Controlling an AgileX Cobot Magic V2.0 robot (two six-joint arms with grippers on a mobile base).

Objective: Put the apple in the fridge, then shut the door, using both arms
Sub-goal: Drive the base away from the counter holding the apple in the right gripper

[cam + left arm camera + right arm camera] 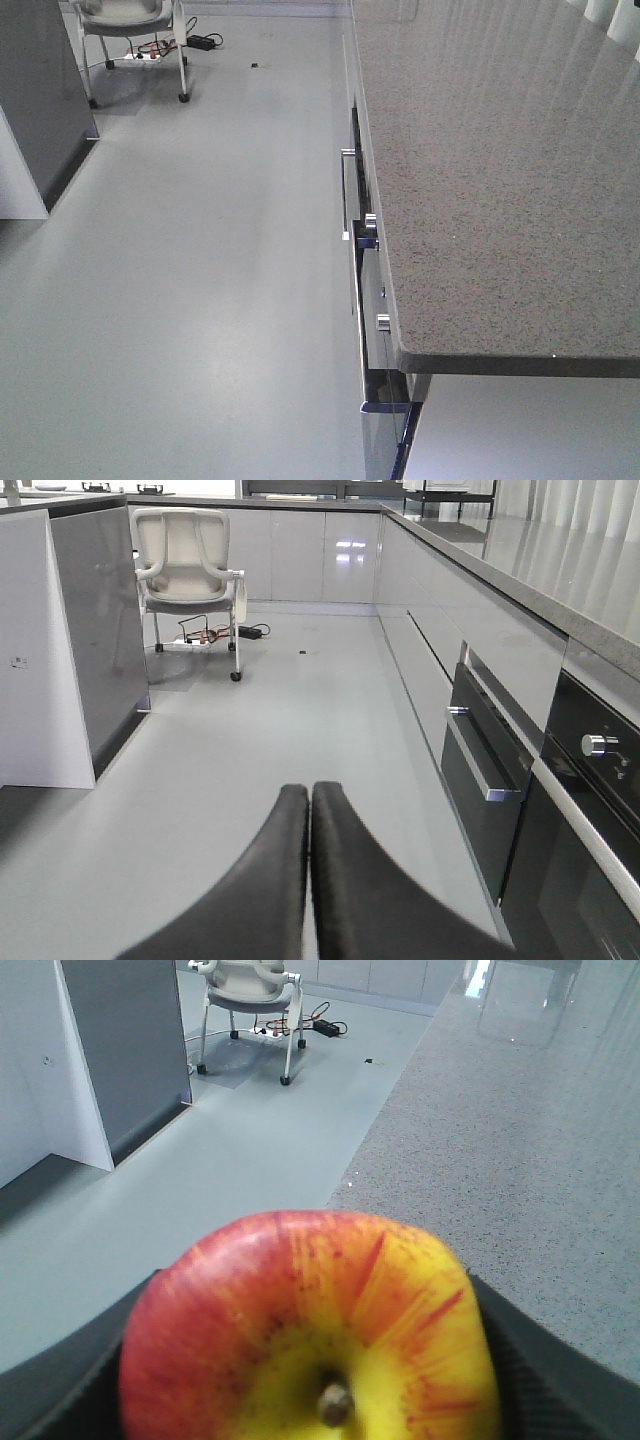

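Grey floor point(180, 300) runs beside a long speckled counter point(500, 180), with an oven point(480, 780) built in below it and a white chair point(190, 560) at the far end. Near the counter's edge the right gripper point(305, 1295) clamps the apple point(310, 1330) between its dark fingers point(60, 1390), stem facing the wrist camera. Above the floor hangs the left gripper point(310, 792), its two fingers pressed flat together.

You see a glossy, smooth-skinned apple point(310, 1320), a speckled stone-look bench point(500, 180), a smooth, softly reflective floor point(200, 300) and a shiny metal handle point(482, 768)
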